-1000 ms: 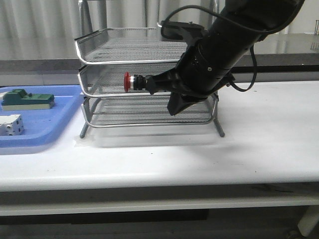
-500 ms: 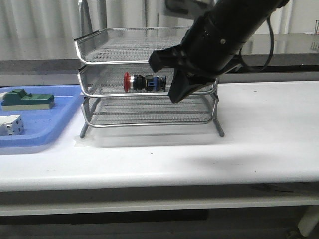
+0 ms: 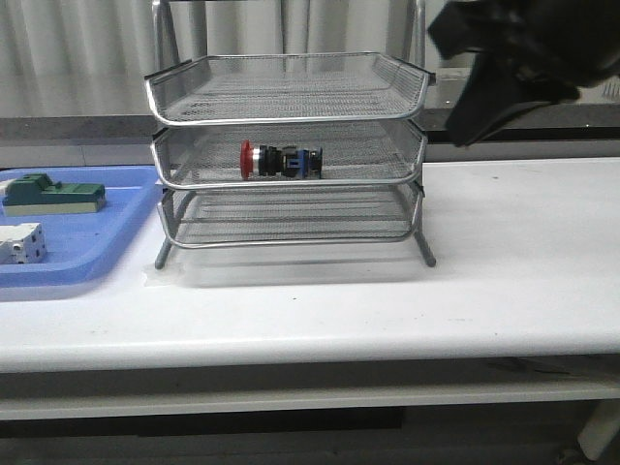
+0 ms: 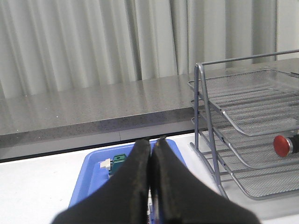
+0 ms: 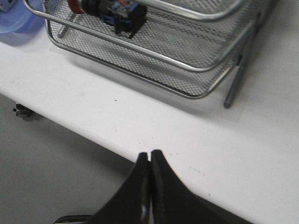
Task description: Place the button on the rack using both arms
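Front view first: the rack [image 3: 291, 155] stands on the white table [image 3: 387, 310], and the button [image 3: 281, 160] lies on its side in the middle tier, red cap pointing away from the right arm [image 3: 513, 58]. That arm is a dark, blurred mass up beside the rack's top tier, well apart from the button; its jaws cannot be made out from here. On the rack's other side sits a blue tray [image 3: 87, 252] with a green block [image 3: 53, 194] and a white block [image 3: 21, 242] on it.

Left wrist view: the left gripper [image 4: 150, 154] has its two black fingers [image 4: 135, 182] pressed together with nothing between them. It points level, high above the table and short of the blue tray [image 4: 88, 182], the green block [image 4: 119, 161] showing just past the tips. The rack [image 4: 247, 121] is off to one side, and the button's red cap [image 4: 282, 145] peeks out in the middle tier, well clear of these jaws.

Right wrist view: the right gripper [image 5: 149, 156] is likewise closed tight, empty, poised above the table edge [image 5: 140, 135] in front of the rack [image 5: 187, 56]. The button [image 5: 110, 9] rests on the mesh of the middle tier, well apart from the fingertips, beyond the rack's front rims.
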Action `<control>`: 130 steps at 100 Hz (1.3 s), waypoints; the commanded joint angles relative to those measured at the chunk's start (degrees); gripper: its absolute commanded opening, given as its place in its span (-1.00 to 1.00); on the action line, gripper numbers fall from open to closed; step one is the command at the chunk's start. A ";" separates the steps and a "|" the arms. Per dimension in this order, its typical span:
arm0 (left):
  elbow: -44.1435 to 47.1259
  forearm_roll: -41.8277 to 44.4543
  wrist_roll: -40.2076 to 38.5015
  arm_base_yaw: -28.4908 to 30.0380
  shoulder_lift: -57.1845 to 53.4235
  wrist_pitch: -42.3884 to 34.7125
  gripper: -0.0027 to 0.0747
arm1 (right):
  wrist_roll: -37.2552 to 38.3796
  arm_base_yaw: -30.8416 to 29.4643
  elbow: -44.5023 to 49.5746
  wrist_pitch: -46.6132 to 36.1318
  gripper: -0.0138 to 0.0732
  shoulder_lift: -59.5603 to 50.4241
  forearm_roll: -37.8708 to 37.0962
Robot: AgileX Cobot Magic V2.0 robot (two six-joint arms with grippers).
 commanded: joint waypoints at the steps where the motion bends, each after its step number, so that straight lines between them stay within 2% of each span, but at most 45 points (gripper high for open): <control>1: -1.44 -0.69 -0.45 0.20 0.65 -4.54 -0.98 | 0.25 -2.01 1.92 -2.39 -0.81 -6.16 0.38; 31: -1.44 -0.69 -0.45 0.20 0.65 -4.54 -0.98 | 2.75 -6.11 12.17 -2.44 -0.81 -20.57 0.32; 62: -1.44 -0.69 -0.45 0.20 0.65 -4.54 -0.98 | 2.69 -6.68 17.82 -1.98 -0.81 -32.36 0.14; 130: -1.44 -0.69 -0.45 0.20 0.65 -4.54 -0.98 | 2.64 -6.68 17.84 -1.01 -0.81 -34.35 0.14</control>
